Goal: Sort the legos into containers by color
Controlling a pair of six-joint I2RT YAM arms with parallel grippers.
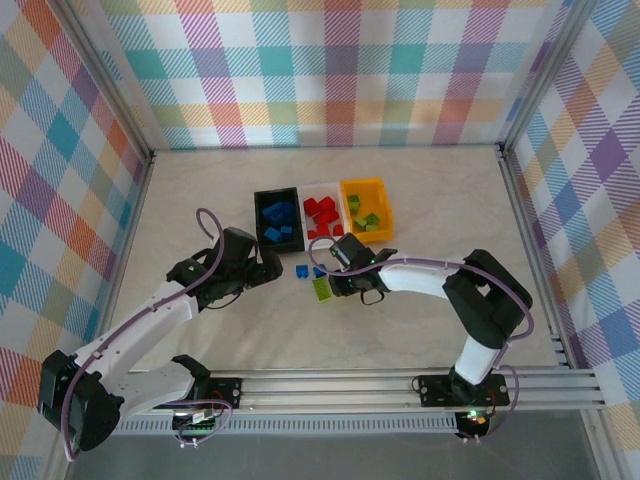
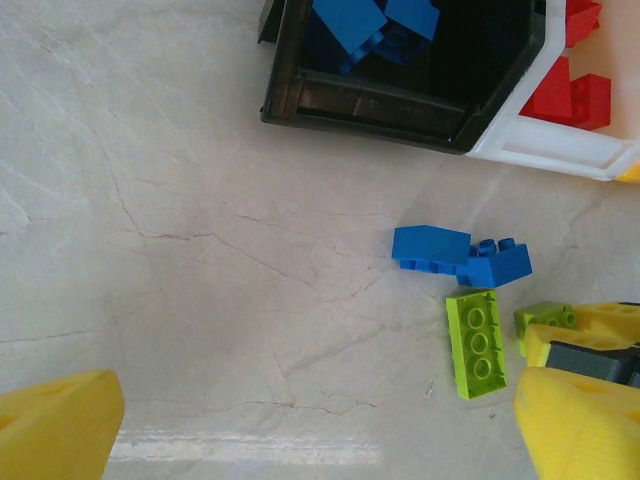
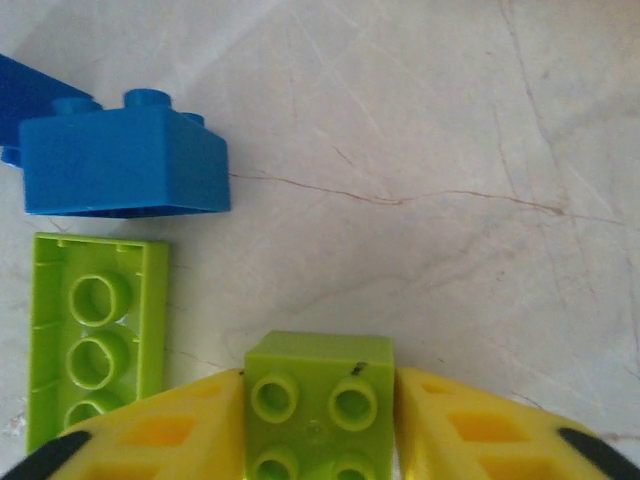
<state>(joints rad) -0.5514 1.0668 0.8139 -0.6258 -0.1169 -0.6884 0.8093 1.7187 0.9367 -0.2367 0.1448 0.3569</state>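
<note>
At the lower edge of the left wrist view, the left gripper [image 2: 318, 400] hangs over bare table [image 2: 180, 250] with its jaws released, spread wide and holding nothing. In the top view three bins stand in a row at centre: black bin [image 1: 259, 222] with blue bricks, white bin [image 1: 322, 186] with red, yellow bin [image 1: 383, 193] with green. Just below them lie two loose blue bricks [image 2: 455, 255] and a long green brick [image 2: 474, 343], studs down, its long axis running up the frame. Right of it, the small green brick [image 3: 315, 430] sits on the table squarely between the fingers of the right gripper [image 3: 318, 385], pads against both its sides: grasped, not yet lifted. The yellow bin lies up and right of it, so the right arm is the nearer one.
</note>
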